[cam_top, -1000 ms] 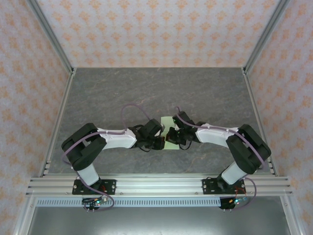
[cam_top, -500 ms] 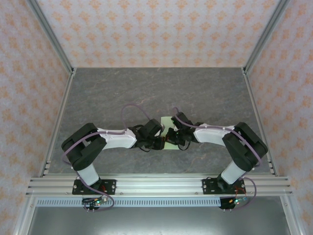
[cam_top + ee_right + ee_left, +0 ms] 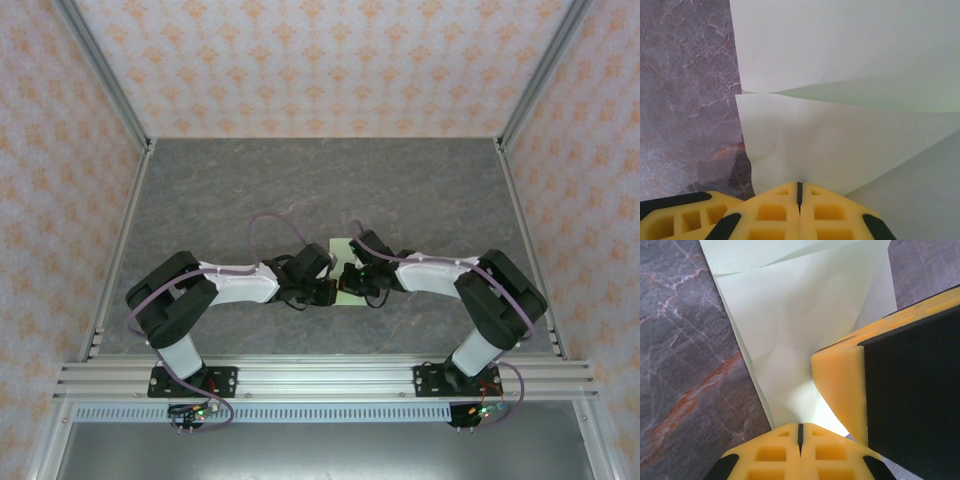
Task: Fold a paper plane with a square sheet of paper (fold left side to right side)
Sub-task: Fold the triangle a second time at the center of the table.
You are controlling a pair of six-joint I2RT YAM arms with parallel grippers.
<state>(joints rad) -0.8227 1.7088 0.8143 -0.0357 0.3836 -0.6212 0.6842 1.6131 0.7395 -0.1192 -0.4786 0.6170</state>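
Two arms reach in from the near rail of the grey marbled table and meet at its middle, the left gripper and the right gripper almost nose to nose over the square sheet of paper. Both sets of jaws are clenched tight, with no gap at the tips in either wrist view. Each pair of tips sits right at the pale green paper, though whether they nip an edge or merely press down on it cannot be told.

The sheet lies on the table between the two wrists, its far edge poking out beyond them toward the patterned back wall. Close up it is no flat square: one layer lies over another, a slanting flap stands slightly proud of the layer beneath, and soft dents mark its surface (the work of handling, by the look of it).

Judged from this, folding is under way but far from finished. At least one fold is in place and seems to be getting pressed or adjusted; no pointed nose, long centre crease or wings of a paper plane can be made out, so most of the folds appear to lie ahead.
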